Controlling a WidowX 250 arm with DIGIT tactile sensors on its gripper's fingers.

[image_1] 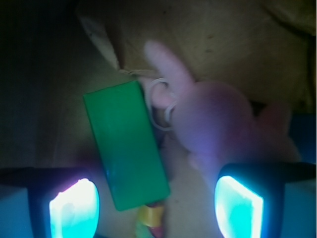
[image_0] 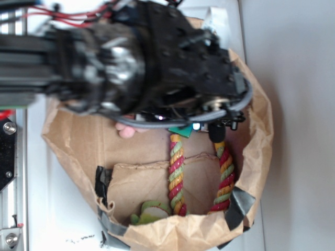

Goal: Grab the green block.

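**Green block lies between spread fingers, inside the paper bag**

The green block point(image_1: 126, 144) lies flat on the brown cardboard floor in the wrist view, a plain smooth slab. Its long axis runs from the upper left to the lower right of that picture, tilted a little off vertical, with the lower short end nearest the camera. In the exterior view only a small green corner point(image_0: 180, 130) shows beneath the arm.

The gripper point(image_1: 156, 208) has its jaws apart: one lit fingertip point(image_1: 74, 208) stands to the left of the block's lower end and the other to the right, neither touching the block. The block's near end sits between them, closer to the left one.

Just beside the block's right edge lies a pink plush toy point(image_1: 213, 119), one limb reaching up past the block's top right corner; a thin pale loop shows where they meet. At the block's lower end a bit of the green-yellow-red twisted rope point(image_1: 151, 218) peeks out.

In the exterior view the rope point(image_0: 176, 175) runs as two strands down the paper bag point(image_0: 73, 141), whose corners are patched with grey tape point(image_0: 239, 204). A green and white sliced toy point(image_0: 149, 213) rests near the bag's lower wall.
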